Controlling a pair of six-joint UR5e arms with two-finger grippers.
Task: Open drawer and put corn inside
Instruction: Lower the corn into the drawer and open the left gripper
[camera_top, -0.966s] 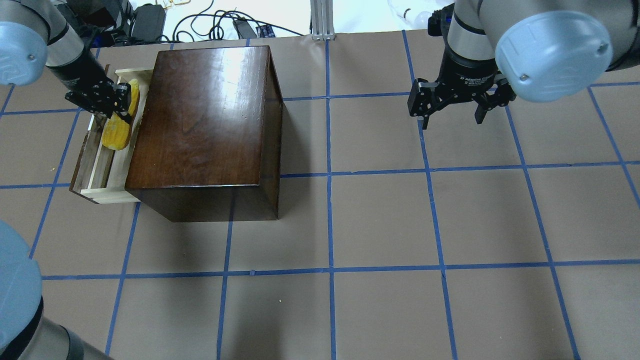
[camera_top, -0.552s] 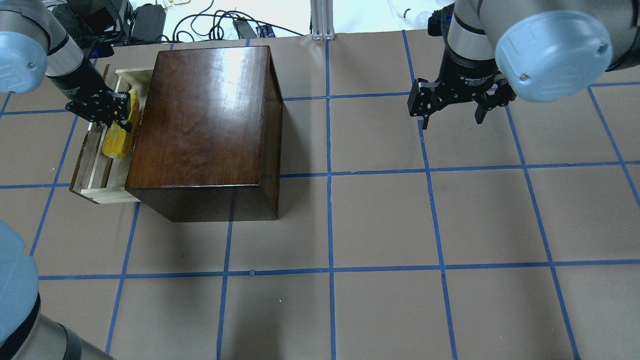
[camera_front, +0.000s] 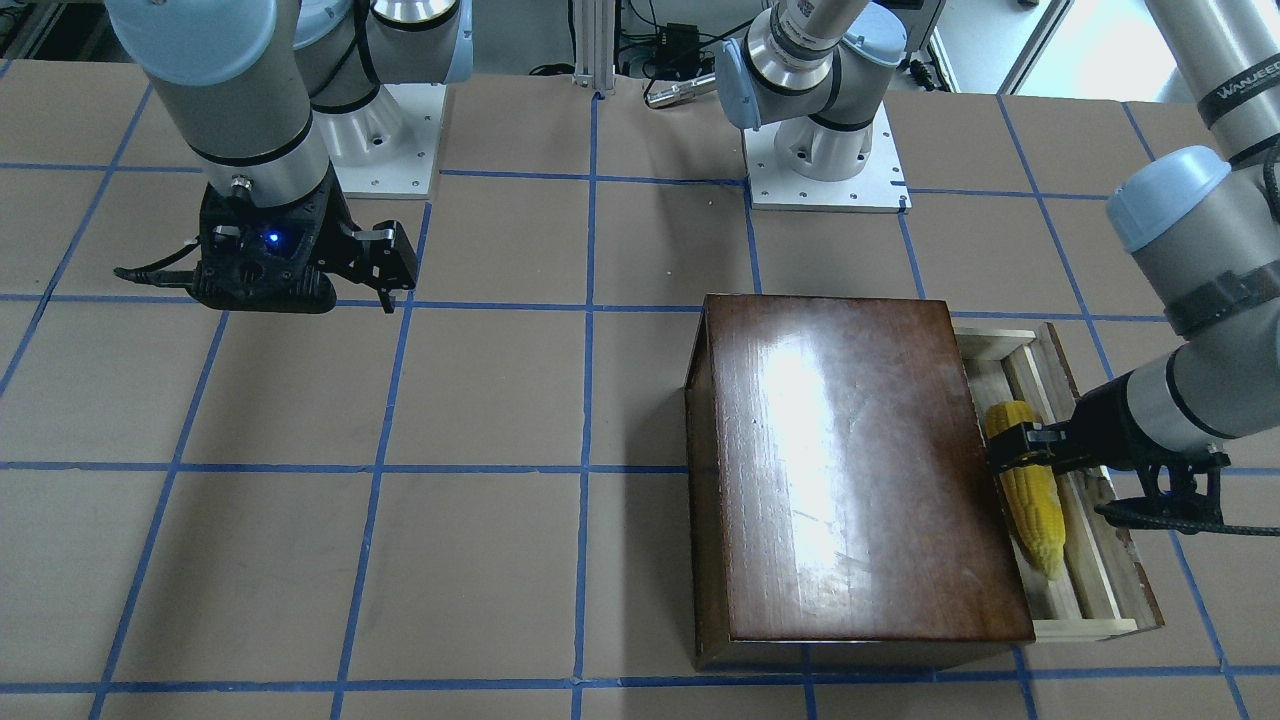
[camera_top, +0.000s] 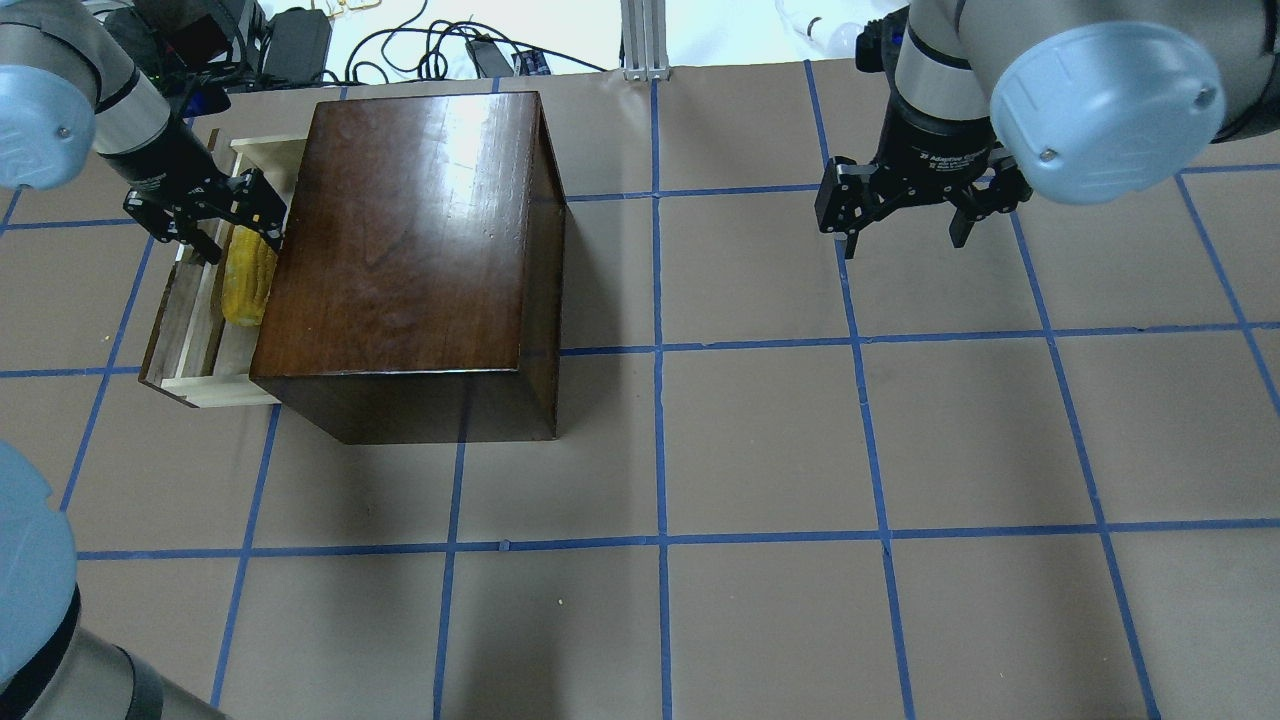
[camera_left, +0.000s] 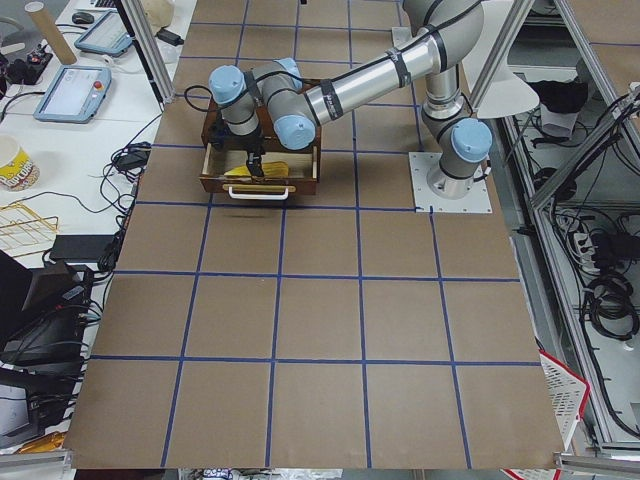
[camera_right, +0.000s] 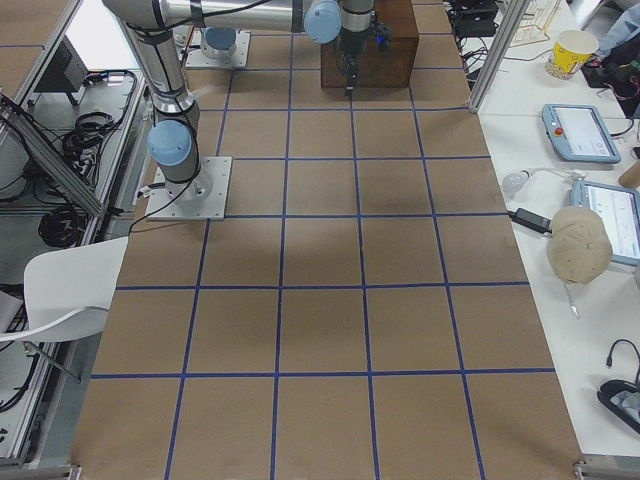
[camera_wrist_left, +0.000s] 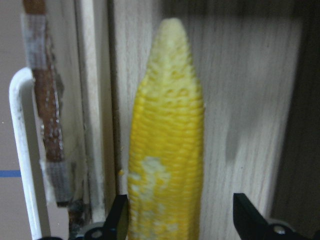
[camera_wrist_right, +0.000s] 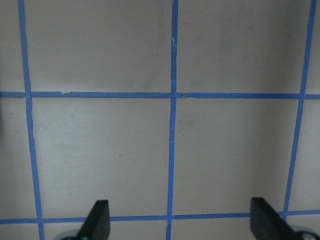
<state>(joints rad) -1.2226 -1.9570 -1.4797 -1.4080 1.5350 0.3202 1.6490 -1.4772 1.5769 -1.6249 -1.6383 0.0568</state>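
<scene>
The dark-brown wooden box (camera_top: 410, 240) stands at the table's far left. Its drawer (camera_top: 192, 335) is pulled open on the left side and shows pale wood inside. The yellow corn (camera_top: 248, 285) lies flat in the drawer, close against the box. It also shows in the front-facing view (camera_front: 1032, 492). My left gripper (camera_top: 245, 248) is open over the corn's thick end. In the left wrist view the corn (camera_wrist_left: 167, 150) lies between the spread fingers (camera_wrist_left: 247, 216). My right gripper (camera_top: 903, 240) is open and empty, high over the table's far right.
The drawer's white handle (camera_wrist_left: 17, 150) sits on its worn brown front panel (camera_wrist_left: 47, 125). Cables and power bricks (camera_top: 300, 40) lie beyond the table's far edge. Brown table (camera_top: 760, 450) with a blue tape grid lies right of the box.
My left gripper has opened and let go of the corn. The corn has dropped flat into the drawer, against the box. The right arm has not moved.
</scene>
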